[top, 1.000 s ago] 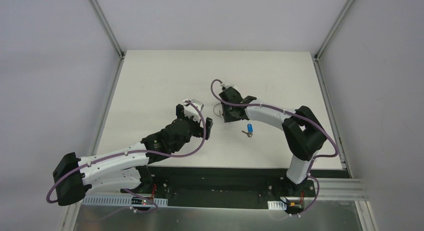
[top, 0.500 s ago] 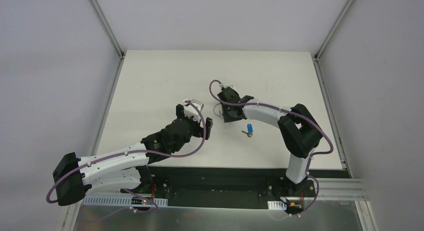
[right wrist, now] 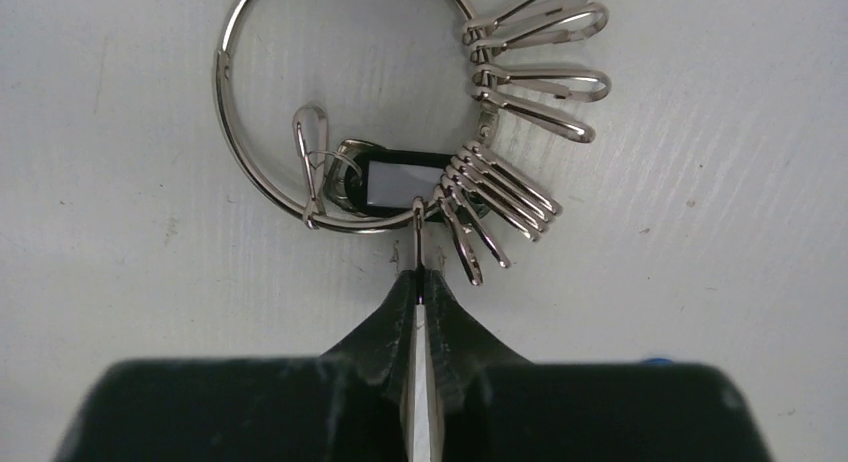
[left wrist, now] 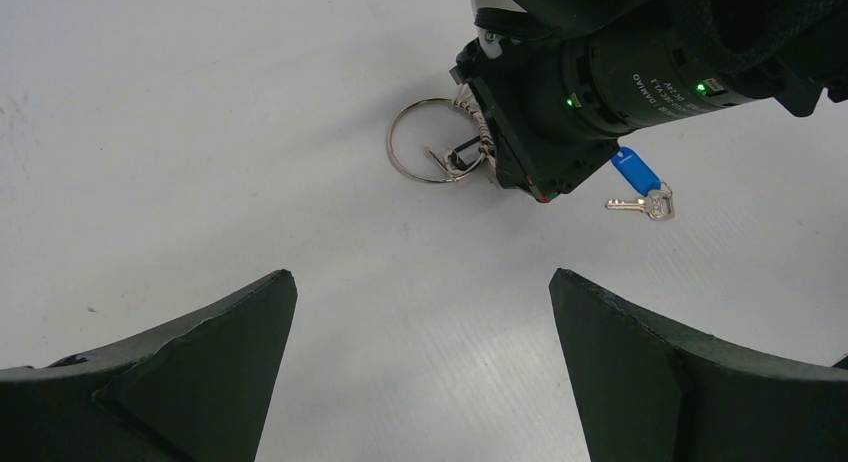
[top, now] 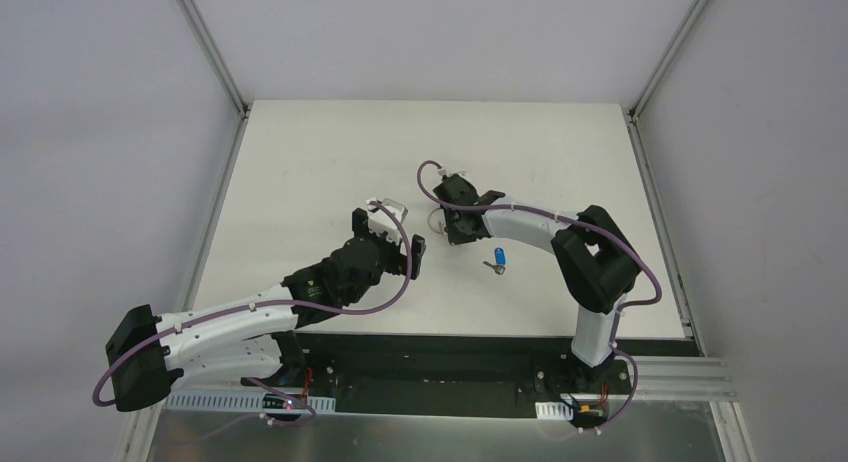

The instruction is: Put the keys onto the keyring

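Along the near edge a black base strip [top: 430,347] carries both arms. Just beyond it the left gripper [left wrist: 420,282] hovers over the bare white table [top: 330,152]. Its dark, wedge-shaped matte fingers [left wrist: 190,382] are spread wide with nothing between them, and open tabletop lies to its left and ahead of it.

To the right lies the silver key [left wrist: 628,170], flat on the table. It has a glossy blue plastic tag and a short silver blade, and it sits apart from the ring, near and right of the right arm's wrist.

Farther in, near the table's middle, the right gripper [right wrist: 418,287] reaches left. Its tapered black jaws are pressed almost together, pinching the keyring [right wrist: 232,132] by a thin silver piece at the ring's near rim. The ring is a round loop of bright wire lying flat on the table. A fan of slim, elongated wire clips [right wrist: 540,82] sits on its right side, and a black tag [right wrist: 400,182] with a white face lies inside the loop. The tabletop here shows fine parallel ridges and small scuffs.

Beyond the ring, white surface runs to the far edge. Aluminium rails [top: 210,52] and grey walls border the table on the left, far and right sides.
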Controlling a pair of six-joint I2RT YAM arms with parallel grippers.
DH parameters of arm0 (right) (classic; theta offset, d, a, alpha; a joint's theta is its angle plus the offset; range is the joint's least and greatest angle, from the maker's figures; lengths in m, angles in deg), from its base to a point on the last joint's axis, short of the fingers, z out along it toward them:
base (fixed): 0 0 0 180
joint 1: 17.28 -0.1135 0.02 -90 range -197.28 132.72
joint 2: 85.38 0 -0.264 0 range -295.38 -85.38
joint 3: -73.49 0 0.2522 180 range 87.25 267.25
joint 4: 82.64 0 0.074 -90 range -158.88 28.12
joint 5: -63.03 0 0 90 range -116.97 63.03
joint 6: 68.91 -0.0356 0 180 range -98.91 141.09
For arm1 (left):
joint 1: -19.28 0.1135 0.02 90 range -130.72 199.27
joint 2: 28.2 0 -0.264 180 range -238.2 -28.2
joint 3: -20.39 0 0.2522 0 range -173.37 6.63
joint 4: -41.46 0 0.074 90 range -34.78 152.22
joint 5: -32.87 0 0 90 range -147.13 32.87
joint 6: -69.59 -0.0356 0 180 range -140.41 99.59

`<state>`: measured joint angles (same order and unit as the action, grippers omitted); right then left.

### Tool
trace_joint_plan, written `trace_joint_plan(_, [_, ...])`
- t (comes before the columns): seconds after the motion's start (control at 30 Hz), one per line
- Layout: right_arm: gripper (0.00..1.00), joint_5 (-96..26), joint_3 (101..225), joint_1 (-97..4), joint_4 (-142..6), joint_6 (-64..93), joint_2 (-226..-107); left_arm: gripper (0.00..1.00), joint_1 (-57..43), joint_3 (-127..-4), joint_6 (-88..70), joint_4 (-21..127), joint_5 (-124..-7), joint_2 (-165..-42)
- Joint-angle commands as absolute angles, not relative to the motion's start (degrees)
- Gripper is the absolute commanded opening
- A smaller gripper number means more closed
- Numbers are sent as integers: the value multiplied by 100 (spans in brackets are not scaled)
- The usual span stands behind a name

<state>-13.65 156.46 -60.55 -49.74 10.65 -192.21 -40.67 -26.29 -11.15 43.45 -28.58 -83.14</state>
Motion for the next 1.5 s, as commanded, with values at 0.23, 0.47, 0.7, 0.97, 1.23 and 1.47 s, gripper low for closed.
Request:
trace_joint_plan(0.23, [0,-1335,15601,-6168,-4623,968,-18486,100,-4059,-2594,-1101,4099,-2882,-8160])
trace_joint_plan(0.47, [0,-1893,15621,-6256,-4070,958,-17838,100,-4058,-2549,-1128,4080,-3040,-7986])
trace_joint_plan(0.7, [0,-2105,16089,-6339,-3225,977,-17488,100,-4058,-2396,-1250,3978,-3298,-7609])
trace_joint_plan(0.97, [0,-3069,16992,-6377,-1827,1050,-17288,100,-4058,-1967,-1681,3458,-4053,-7071])
trace_joint_plan(1.23, [0,-3831,17900,-6451,-638,988,-17188,100,-4058,-1597,-1987,2849,-4871,-6867])
trace_joint_plan(1.47, [0,-4072,18592,-6655,98,893,-17399,100,-4058,-1375,-2170,2405,-5392,-6729])
